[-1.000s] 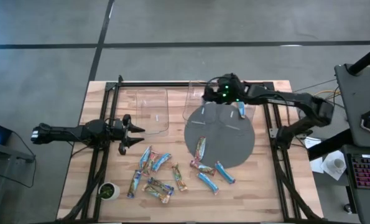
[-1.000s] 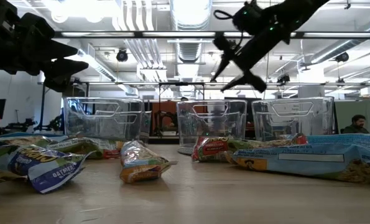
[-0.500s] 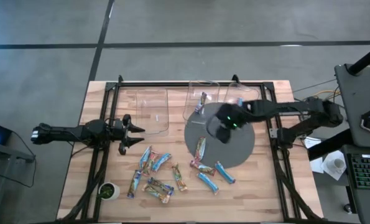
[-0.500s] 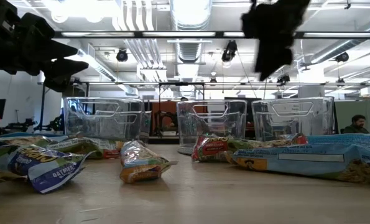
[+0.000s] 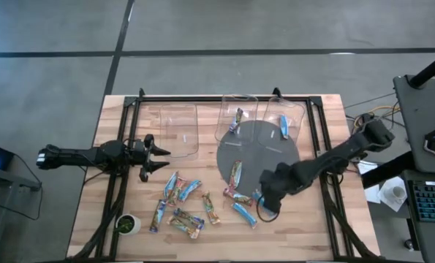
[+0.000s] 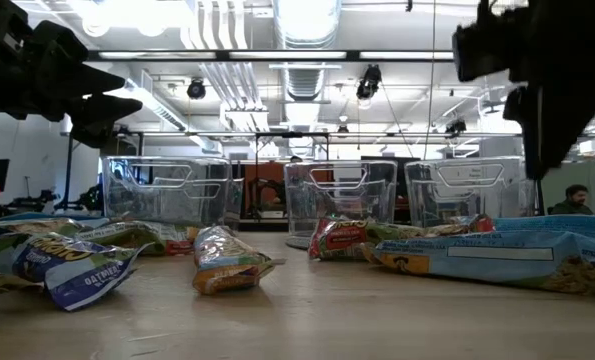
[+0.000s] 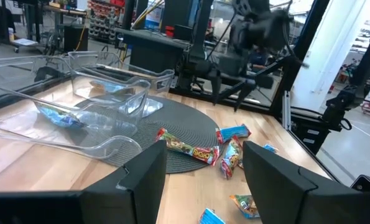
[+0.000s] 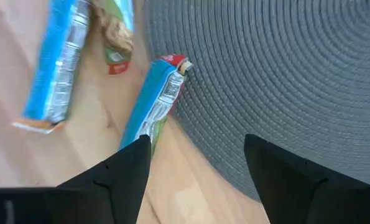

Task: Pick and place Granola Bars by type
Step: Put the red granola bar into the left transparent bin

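Observation:
Several granola bars lie on the wooden table [image 5: 327,234] near its front edge, left of centre [image 5: 184,204]. One multicoloured bar [image 5: 235,174] rests on the round grey mat [image 5: 275,157]. My right gripper [image 5: 265,208] hangs open and points down above a light-blue bar [image 8: 155,102] that lies along the mat's near edge [image 8: 191,134]; a second light-blue bar [image 8: 54,68] lies beside it. One multicoloured bar [image 5: 237,119] lies in the middle bin and one light-blue bar [image 5: 284,126] in the right bin. My left gripper [image 5: 161,155] waits open at the table's left.
Three clear bins [image 5: 179,128] [image 5: 235,109] [image 5: 290,109] stand in a row at the far side, the left one without bars. A small green-topped cup [image 5: 128,224] sits at the near left corner. Black frame rails [image 5: 115,197] run along the table's sides.
My right gripper has swung from above the far middle bin across the mat toward the table's near edge, sinking a little and tipping over until it points down above the light-blue bars. The bars have stayed where they were.

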### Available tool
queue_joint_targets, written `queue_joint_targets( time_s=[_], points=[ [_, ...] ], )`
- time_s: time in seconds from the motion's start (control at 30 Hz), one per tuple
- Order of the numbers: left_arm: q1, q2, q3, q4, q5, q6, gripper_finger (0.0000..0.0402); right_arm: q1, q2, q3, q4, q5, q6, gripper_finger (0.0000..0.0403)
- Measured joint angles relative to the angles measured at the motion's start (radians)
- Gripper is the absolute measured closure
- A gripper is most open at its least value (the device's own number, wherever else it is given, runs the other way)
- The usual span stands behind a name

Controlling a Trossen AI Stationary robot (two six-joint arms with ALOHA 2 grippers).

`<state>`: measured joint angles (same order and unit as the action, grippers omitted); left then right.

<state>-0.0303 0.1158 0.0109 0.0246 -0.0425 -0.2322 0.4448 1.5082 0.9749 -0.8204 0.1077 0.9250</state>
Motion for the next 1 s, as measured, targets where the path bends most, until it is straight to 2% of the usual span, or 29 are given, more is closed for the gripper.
queue_joint_targets(
  time_s=[0.33, 0.43, 0.5, 0.6, 0.67, 0.87, 1.0],
  points=[
    [0.0, 0.0, 0.0, 0.001, -0.001, 0.002, 0.0209, 0.042, 0.078, -0.001, 0.028, 0.0, 0.112, 0.0141],
    [0.001, 0.001, 0.0, 0.034, -0.078, 0.002, 0.0209, 0.042, 0.073, 0.0, 0.035, 0.001, 0.116, 0.0144],
    [0.002, 0.001, 0.0, 0.096, -0.09, -0.171, 0.0209, 0.042, 0.068, 0.0, 0.037, 0.002, 0.12, 0.0147],
    [0.001, -0.002, 0.0, 0.236, -0.09, -0.562, 0.0209, 0.042, 0.064, 0.0, 0.039, 0.004, 0.146, 0.0152],
    [0.001, -0.001, 0.0, 0.287, -0.092, -0.753, 0.0209, 0.042, 0.064, 0.0, 0.039, 0.004, 0.166, 0.0154],
    [0.002, -0.001, 0.0, 0.334, -0.12, -0.834, 0.0209, 0.042, 0.064, 0.001, 0.041, 0.005, 0.167, 0.0156],
    [0.0, -0.001, 0.0, 0.334, -0.118, -1.003, 0.0209, 0.042, 0.063, 0.001, 0.041, 0.005, 0.161, 0.0158]
  ],
)
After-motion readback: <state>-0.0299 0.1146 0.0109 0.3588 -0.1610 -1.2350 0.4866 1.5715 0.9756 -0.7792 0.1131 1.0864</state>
